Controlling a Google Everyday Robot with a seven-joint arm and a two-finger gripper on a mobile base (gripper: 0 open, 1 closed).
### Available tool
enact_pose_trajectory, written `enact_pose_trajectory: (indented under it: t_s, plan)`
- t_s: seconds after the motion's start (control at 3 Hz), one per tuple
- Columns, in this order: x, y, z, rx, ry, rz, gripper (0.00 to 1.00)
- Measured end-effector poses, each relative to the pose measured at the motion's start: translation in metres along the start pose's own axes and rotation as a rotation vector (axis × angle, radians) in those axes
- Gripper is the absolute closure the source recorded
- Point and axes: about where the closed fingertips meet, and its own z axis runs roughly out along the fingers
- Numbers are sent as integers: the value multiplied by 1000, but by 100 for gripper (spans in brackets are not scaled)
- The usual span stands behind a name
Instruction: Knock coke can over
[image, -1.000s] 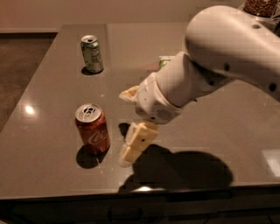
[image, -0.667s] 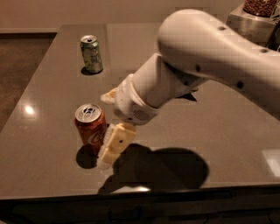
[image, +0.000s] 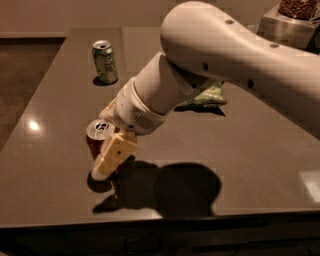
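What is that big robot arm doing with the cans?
The robot's arm reaches down over the table, and its gripper is right up against the coke can near the front left. The job is to knock that can over, but it is upright, not yet tipped. A green can stands apart at the back.

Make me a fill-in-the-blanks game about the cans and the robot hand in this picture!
1. The table has ___ cans standing on it.
2. The gripper is down right beside the coke can, which is colored ___.
3. The other can, farther back and away from the gripper, is colored ___.

Missing words: two; red; green.
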Motion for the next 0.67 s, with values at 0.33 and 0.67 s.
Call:
enact_pose_trajectory:
  t_s: [0.33,0.67]
  plan:
    - [-4,-8,-12,10,-5,25,40]
    - [-4,-17,-31,46,15,40,63]
